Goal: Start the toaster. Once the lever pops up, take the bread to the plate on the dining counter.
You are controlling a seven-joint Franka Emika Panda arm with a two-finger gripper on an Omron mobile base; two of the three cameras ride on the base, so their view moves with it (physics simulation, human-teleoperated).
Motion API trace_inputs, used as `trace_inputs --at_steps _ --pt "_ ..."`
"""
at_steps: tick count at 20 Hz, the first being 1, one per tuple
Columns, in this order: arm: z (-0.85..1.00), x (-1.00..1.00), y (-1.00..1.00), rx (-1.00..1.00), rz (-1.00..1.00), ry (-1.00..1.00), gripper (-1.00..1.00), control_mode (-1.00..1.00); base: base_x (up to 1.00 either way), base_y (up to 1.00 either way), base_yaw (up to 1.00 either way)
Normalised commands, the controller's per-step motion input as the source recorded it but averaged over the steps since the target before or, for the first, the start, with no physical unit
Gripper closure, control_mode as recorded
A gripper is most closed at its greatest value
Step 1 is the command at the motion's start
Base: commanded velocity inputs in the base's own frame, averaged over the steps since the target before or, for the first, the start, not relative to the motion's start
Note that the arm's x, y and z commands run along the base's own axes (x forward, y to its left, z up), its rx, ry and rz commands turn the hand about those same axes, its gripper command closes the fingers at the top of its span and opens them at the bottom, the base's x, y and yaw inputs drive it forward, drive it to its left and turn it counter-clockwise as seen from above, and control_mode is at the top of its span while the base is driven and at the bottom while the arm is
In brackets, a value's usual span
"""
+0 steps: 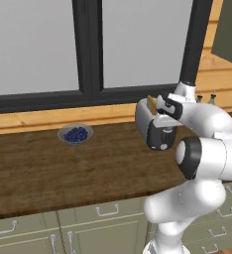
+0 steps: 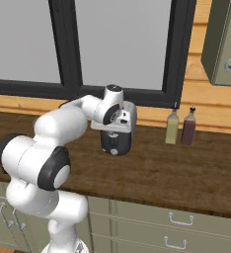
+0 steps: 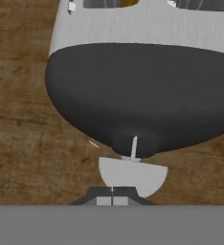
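The bread (image 1: 151, 103) stands in the toaster (image 1: 148, 130) slot, above the clenched, empty pincer (image 3: 112, 201).

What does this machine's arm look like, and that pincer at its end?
The arm is built of rounded, glossy white shells joined by dark grey to black rings at the joints, like thick bent tubes. No loose cables show. The hand at its end is white with a dark panel. In the hand view the pincer shows two small dark tips with light grey pads.
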Motion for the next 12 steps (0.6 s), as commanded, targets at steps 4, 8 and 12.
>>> trace_inputs --at_steps 4,8,12 --pt "-0.02 0.01 -0.14 0.00 0.00 0.00 1.00 -1.00 0.00 0.00 0.00" --pt "-0.08 0.00 -0.21 0.00 0.00 0.00 1.00 -1.00 0.00 0.00 0.00" --pt "0.00 0.01 -0.09 0.00 -0.02 0.00 1.00 -1.00 0.00 0.00 0.00"
